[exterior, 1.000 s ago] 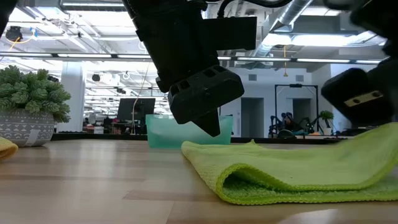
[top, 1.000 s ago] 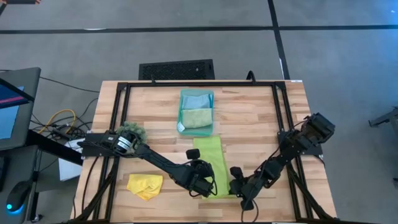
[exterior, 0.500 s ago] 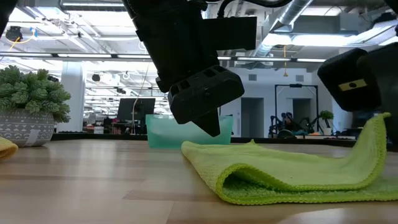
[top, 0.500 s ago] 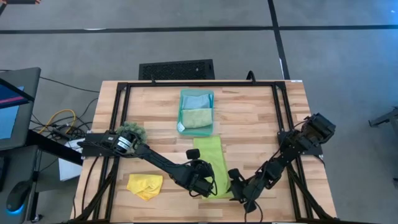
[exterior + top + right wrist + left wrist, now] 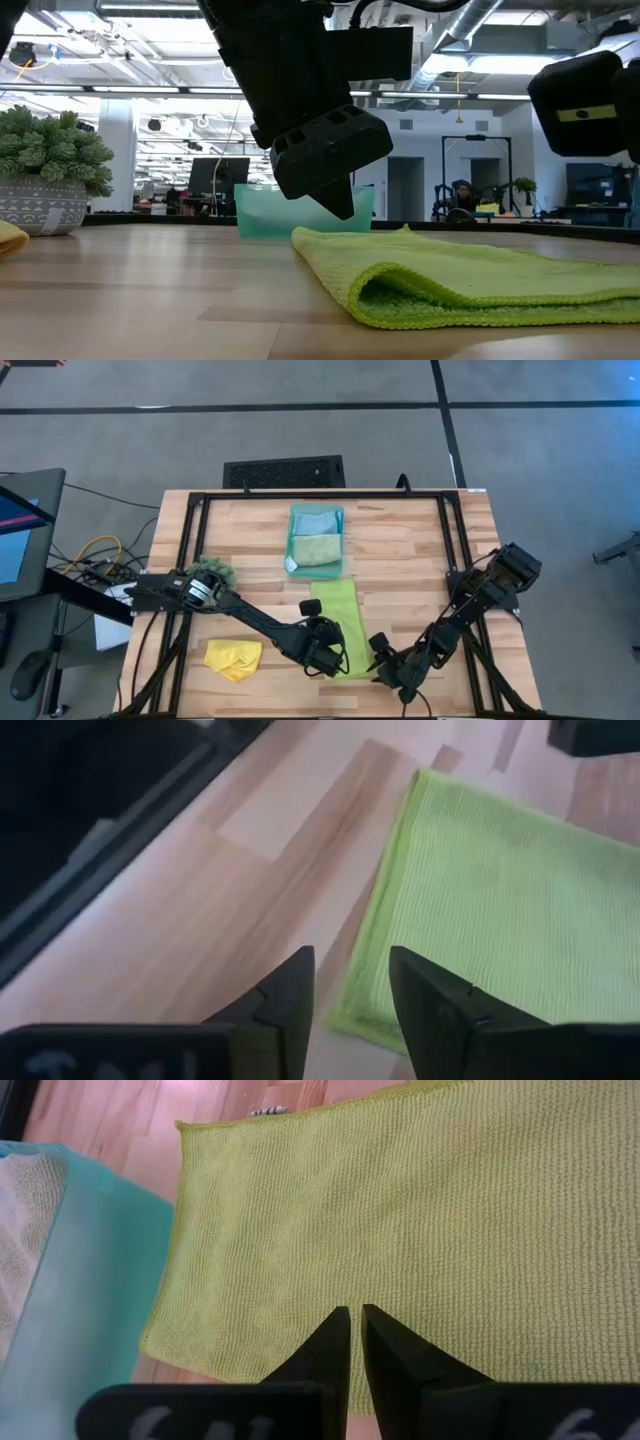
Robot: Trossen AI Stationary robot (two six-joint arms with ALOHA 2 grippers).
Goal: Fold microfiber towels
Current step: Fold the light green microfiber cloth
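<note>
High view: the lime green towel [image 5: 340,626] lies lengthwise at table centre, near of the teal tray [image 5: 316,540]. Low view: its right edge, lifted a moment ago, now lies flat (released). Wrist views: right gripper [image 5: 350,982] stands parted, empty; left gripper [image 5: 351,1342] stays nearly closed above the cloth.

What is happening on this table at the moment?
The robot is folding microfiber towels. The lime green towel lies folded on the table. The left gripper, shut, rests at its left edge. The right gripper, open and empty, is at its near right corner. The yellow towel lies crumpled nearby. The light blue towel and the sage green towel lie in the teal tray.
</note>
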